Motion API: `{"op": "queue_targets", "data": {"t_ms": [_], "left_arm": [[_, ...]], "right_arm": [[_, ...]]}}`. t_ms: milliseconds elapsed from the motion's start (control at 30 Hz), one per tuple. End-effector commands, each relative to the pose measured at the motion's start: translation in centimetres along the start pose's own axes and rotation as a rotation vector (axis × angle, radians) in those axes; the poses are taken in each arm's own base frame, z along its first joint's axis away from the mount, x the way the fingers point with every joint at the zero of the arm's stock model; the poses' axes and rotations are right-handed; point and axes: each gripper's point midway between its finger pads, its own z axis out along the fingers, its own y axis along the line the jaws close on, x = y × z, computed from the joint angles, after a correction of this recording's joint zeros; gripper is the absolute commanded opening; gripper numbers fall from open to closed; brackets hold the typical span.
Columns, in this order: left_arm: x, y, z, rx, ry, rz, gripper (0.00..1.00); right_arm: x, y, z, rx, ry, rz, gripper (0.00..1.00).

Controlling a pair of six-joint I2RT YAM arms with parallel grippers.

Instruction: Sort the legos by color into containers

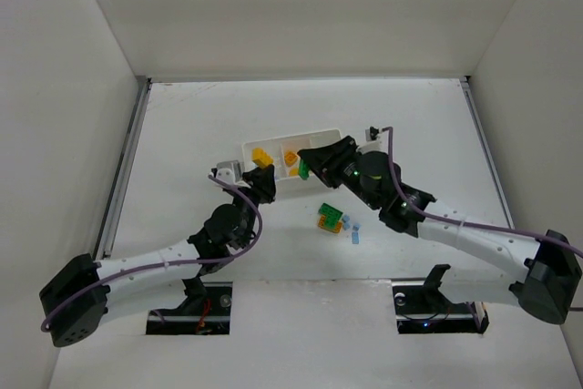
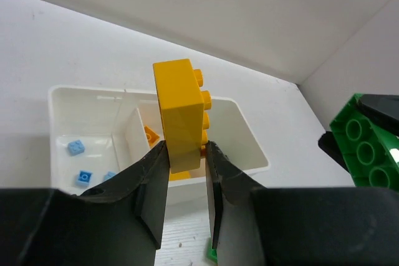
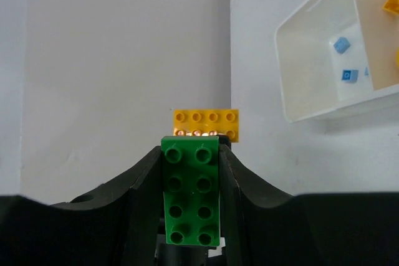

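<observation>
The yellow studded plastic brick point(image 2: 181, 113) at the centre of the left wrist view is gleaming, glossy and smooth. The green studded plastic brick point(image 3: 191, 194) is shining likewise. The white rectangular plastic tray point(image 2: 243, 135) is looking smooth and faintly translucent. The left gripper point(image 2: 186, 160) is showing matt black fingers point(image 2: 149, 197), and the white table point(image 2: 56, 42) is looking dull.

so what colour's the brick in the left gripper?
Yellow-orange. The left gripper is shut on the lego brick; left wrist view shows it best.
</observation>
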Motion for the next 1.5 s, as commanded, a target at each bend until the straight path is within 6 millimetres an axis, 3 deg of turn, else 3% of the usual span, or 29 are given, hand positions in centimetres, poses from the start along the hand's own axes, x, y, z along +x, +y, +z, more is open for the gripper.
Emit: {"op": "queue_targets", "data": {"t_ms": [0,167,267,467,600,800,933,1133,1333,1467], "left_arm": [[-1.4,0.5,0.0,-0.018,-0.021,0.006,0.12],[-1.7,-1.1,-0.5,0.025,0.011,-0.013,0.13],[-1.3,-1.6,-0.7,0.038,0.031,-0.027,0.13],[-0.1,-2.1,-0.1,0.045,0.075,-0.045,0.14],[1.4,-1.8,1.2,0.03,0.108,-0.024,0.15],[3.2,-1.9,4.0,0.029,0.173,-0.037,0.15],[4.2,-2.6,5.5,0.043,0.219,-0.076,0.15],[5.1,-3.5,6.4,0.064,0.262,-0.113,0.15],[6.0,-3.8,6.9,0.067,0.306,-0.156,0.16],[7.6,-4.2,7.4,0.076,0.39,-0.201,0.17]], "right_arm": [[-1.3,0.0,-0.1,-0.024,-0.01,-0.07,0.14],[-5.6,-3.9,1.9,0.163,-0.058,-0.439,0.15],[-7.0,-6.3,3.1,0.293,-0.055,-0.638,0.15],[-9.4,-10.8,5.9,0.478,-0.047,-0.834,0.17],[-11.0,-12.4,6.9,0.546,-0.085,-0.874,0.17],[-12.3,-13.4,8.2,0.57,-0.095,-0.907,0.23],[-12.3,-13.5,8.7,0.57,-0.091,-0.915,0.43],[-12.4,-12.3,8.6,0.501,-0.106,-0.889,0.58],[-12.7,-11.2,6.9,0.465,-0.147,-0.854,0.58],[-11.7,-10.7,4.8,0.414,-0.169,-0.8,0.45]]}}
